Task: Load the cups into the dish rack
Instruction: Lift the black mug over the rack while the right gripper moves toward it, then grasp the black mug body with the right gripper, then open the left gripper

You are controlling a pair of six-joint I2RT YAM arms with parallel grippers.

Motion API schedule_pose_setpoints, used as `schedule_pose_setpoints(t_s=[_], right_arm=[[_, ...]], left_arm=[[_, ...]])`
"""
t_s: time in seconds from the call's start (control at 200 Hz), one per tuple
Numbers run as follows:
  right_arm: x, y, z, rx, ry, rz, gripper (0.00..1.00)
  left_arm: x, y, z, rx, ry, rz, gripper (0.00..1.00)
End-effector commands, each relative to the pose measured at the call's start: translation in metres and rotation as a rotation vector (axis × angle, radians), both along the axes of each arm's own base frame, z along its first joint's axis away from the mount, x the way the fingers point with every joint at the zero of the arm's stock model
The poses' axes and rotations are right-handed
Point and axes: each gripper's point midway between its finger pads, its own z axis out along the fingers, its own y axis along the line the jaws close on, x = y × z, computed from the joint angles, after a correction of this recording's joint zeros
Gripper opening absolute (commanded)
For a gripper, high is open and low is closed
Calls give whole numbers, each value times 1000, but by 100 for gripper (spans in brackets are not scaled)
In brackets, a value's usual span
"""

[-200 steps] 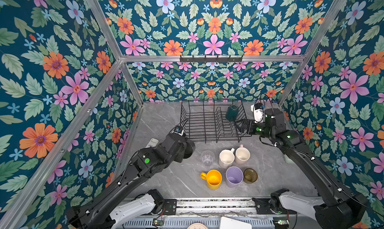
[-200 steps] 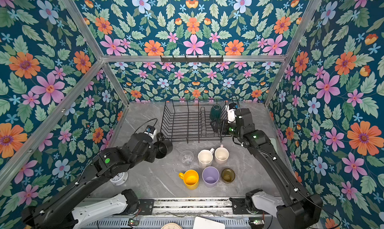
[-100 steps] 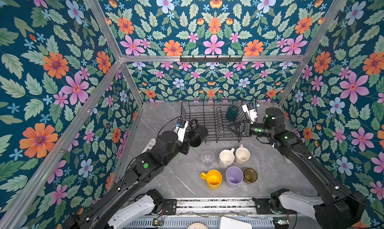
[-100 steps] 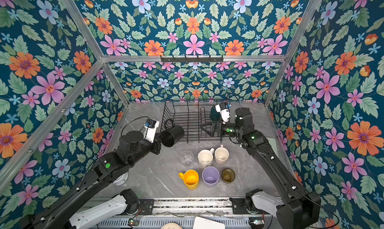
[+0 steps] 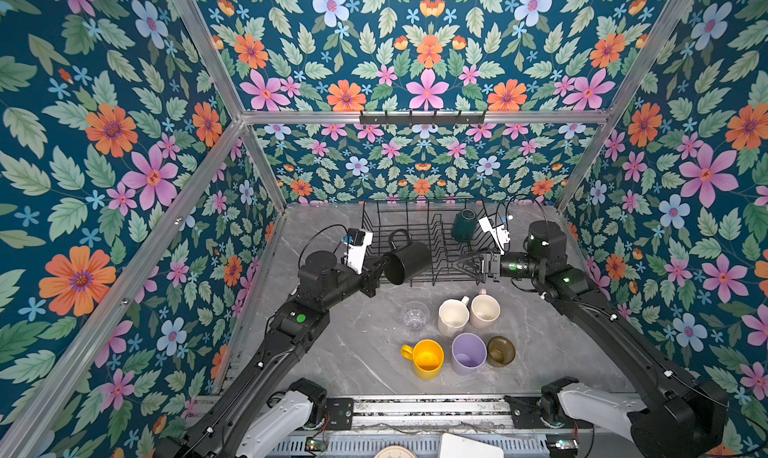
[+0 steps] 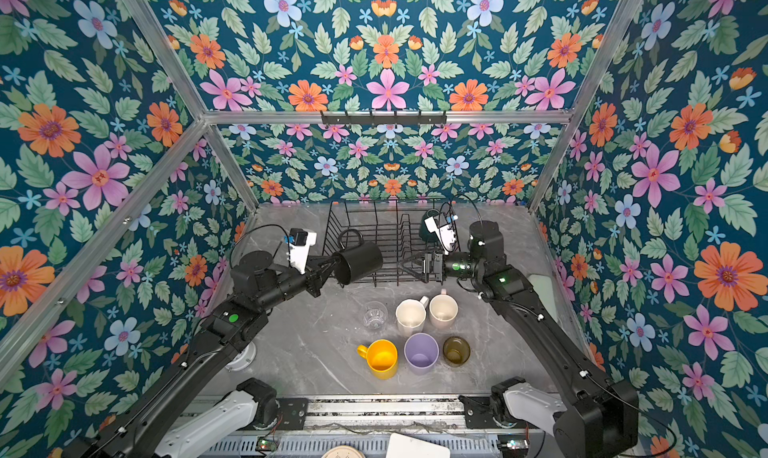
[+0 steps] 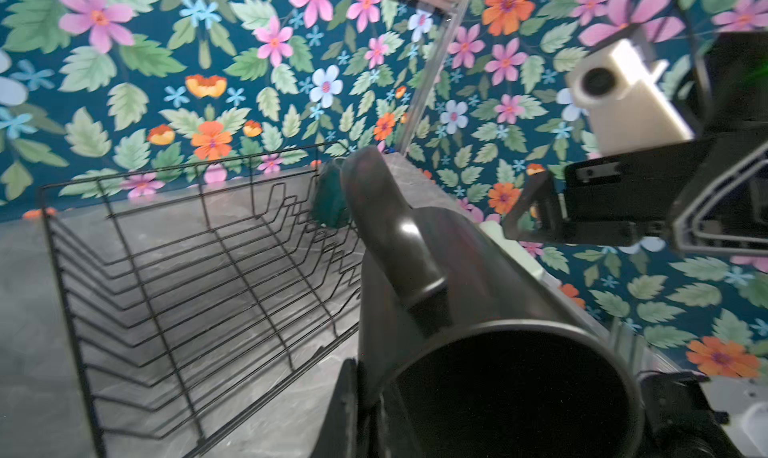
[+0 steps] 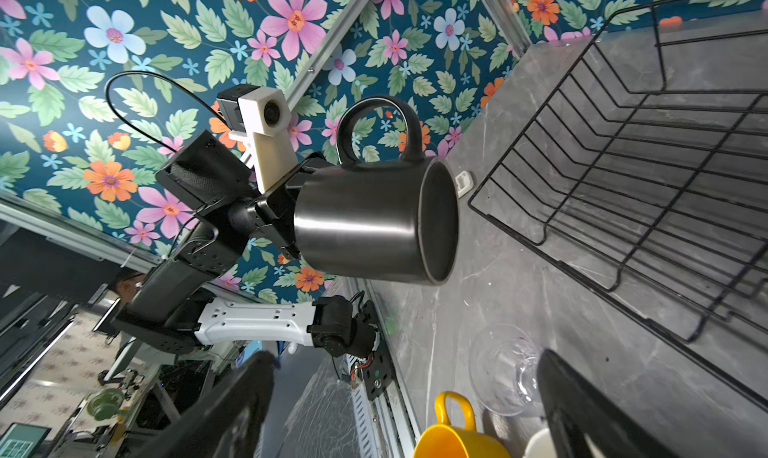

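1. Dish rack [image 5: 419, 244]: black wire, at the back of the grey marble table [image 5: 365, 368], wider than anything else on it.
2. Left gripper [image 5: 380, 267]: clamped tight on the rim of the black mug [image 5: 407, 260], held off the table at the rack's front left edge, lying sideways with the handle up and the mouth facing the gripper.
3. Right gripper [image 5: 465, 264]: spread wide, holding nothing, over the rack's front right part, pointing toward the black mug.
4. Dark green mug [image 5: 463, 226]: inside the rack, back right, tilted.
5. Lavender tumbler [image 5: 468, 353]: upright on the table in the front row, between the yellow mug [image 5: 426, 358] and the amber-brown glass [image 5: 500, 350].
6. White mug [image 5: 452, 316] and pale pink mug [image 5: 484, 310]: side by side behind that row, touching.
7. Clear glass [image 5: 414, 315]: just left of the white mug, apart from it.
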Motion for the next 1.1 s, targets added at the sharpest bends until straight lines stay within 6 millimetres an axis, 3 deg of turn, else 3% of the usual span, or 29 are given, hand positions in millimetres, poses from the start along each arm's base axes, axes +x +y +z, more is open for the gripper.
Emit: schedule_pose_setpoints(t_s=[0.0,0.255,1.095], right_arm=[[-13,4,17,57,-60,78,98],[-24,7,26,108,-106,153,99],[-10,33,17,125,-60,201,98]], left_arm=[[-10,-14,44,-113,-146,-132,0],[-9,-33,36,-157,-77,-270,0],[-29,-49,43,-272,-43,-469,0]])
